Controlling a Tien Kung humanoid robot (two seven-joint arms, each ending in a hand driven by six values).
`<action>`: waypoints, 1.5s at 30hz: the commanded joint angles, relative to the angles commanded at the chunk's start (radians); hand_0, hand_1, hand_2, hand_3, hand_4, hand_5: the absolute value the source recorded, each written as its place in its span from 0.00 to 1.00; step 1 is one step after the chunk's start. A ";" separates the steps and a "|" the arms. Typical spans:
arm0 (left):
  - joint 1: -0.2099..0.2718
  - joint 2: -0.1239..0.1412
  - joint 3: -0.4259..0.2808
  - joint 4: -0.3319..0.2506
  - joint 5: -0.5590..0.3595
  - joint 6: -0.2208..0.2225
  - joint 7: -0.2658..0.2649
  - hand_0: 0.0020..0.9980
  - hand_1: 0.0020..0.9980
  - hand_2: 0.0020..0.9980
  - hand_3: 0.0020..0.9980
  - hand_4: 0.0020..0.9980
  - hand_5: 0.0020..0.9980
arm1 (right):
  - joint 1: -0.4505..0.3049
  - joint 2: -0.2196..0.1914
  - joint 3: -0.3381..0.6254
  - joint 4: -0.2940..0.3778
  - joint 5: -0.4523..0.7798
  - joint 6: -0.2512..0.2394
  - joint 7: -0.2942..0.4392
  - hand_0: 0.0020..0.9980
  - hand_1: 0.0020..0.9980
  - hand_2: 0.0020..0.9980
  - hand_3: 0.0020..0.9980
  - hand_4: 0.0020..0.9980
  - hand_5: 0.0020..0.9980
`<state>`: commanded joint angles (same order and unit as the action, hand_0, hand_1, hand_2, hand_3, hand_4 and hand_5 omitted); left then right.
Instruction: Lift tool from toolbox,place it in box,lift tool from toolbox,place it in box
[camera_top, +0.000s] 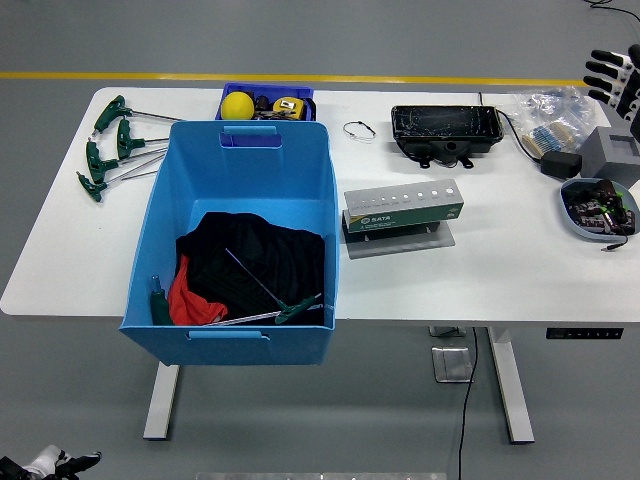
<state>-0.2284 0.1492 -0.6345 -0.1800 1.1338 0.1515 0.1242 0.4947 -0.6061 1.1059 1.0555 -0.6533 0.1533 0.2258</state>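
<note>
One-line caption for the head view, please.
Blue bin holding green-handled tools on black cloth; more tools lie left; right robot hand at the far-right edge.

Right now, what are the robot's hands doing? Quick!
Left hand: at the bottom left edge.
Right hand: at the top right edge, holding nothing; only its fingers show, spread open.

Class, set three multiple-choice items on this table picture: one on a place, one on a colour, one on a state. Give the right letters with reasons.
1. Where does the yellow ball lie?
A. in the small blue tray behind the big bin
B. in the grey bowl
C. on the floor

2. What colour are the handles of the T-shaped keys at the table's left?
A. red
B. green
C. white

3. What does the big blue bin hold?
A. nothing
B. water
C. dark cloth and some tools

Answers: 1 A, the ball sits in the tray at the bin's far rim. 2 B, the grips are green. 3 C, black and red cloth with thin tools on it.
</note>
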 joint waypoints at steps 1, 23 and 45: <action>0.000 -0.001 0.003 0.000 -0.003 0.001 0.000 0.64 0.62 0.67 0.64 0.68 0.68 | -0.033 0.011 0.031 0.015 0.000 -0.001 -0.001 0.91 0.85 0.86 0.85 1.00 0.96; 0.002 -0.011 0.065 0.000 -0.028 0.005 -0.020 0.64 0.62 0.66 0.64 0.68 0.68 | -0.402 0.273 0.468 0.233 -0.216 -0.024 -0.114 0.89 0.83 0.86 0.86 1.00 1.00; -0.005 -0.019 0.097 0.000 -0.067 0.008 -0.035 0.63 0.62 0.66 0.64 0.68 0.68 | -0.360 0.408 0.489 0.284 -0.248 -0.069 -0.158 0.84 0.79 0.82 0.86 1.00 0.99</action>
<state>-0.2332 0.1305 -0.5374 -0.1800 1.0672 0.1598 0.0895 0.1348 -0.1977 1.5951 1.3395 -0.9013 0.0846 0.0675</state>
